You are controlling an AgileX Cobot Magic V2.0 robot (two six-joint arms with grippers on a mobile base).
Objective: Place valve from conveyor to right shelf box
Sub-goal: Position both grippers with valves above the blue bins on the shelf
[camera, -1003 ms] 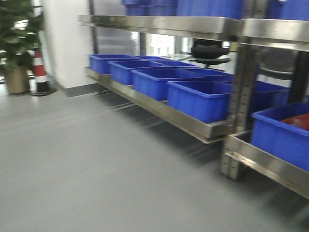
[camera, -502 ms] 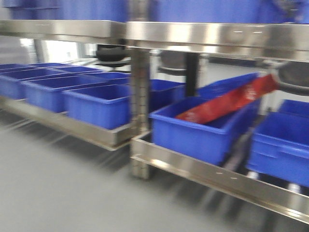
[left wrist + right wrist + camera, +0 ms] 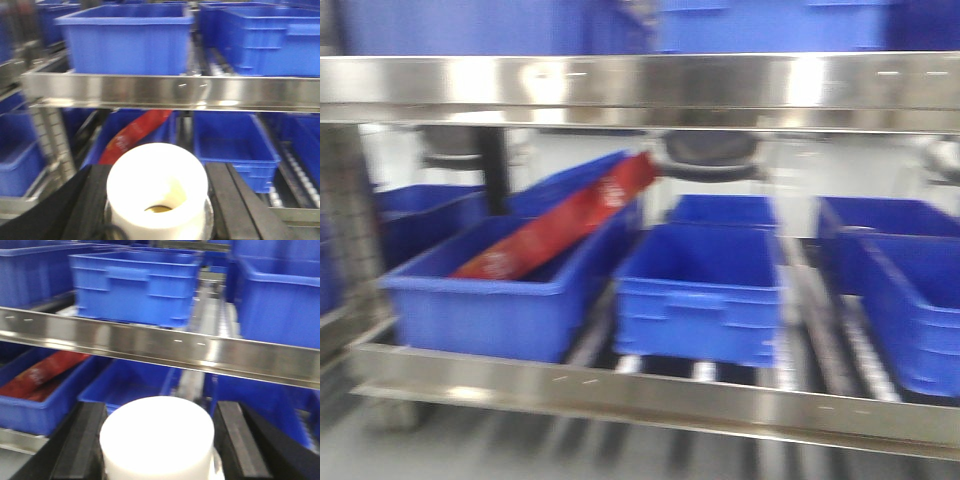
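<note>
Left wrist view: left tool (image 3: 157, 172) clamps a white-capped valve (image 3: 156, 187) between black fingers (image 3: 227, 200); right tool (image 3: 157, 412) grips a second valve (image 3: 156, 440) likewise. Both valves sit before the steel shelf (image 3: 650, 395) of blue boxes (image 3: 700, 290) — one box holds a red packet (image 3: 560, 225).
</note>
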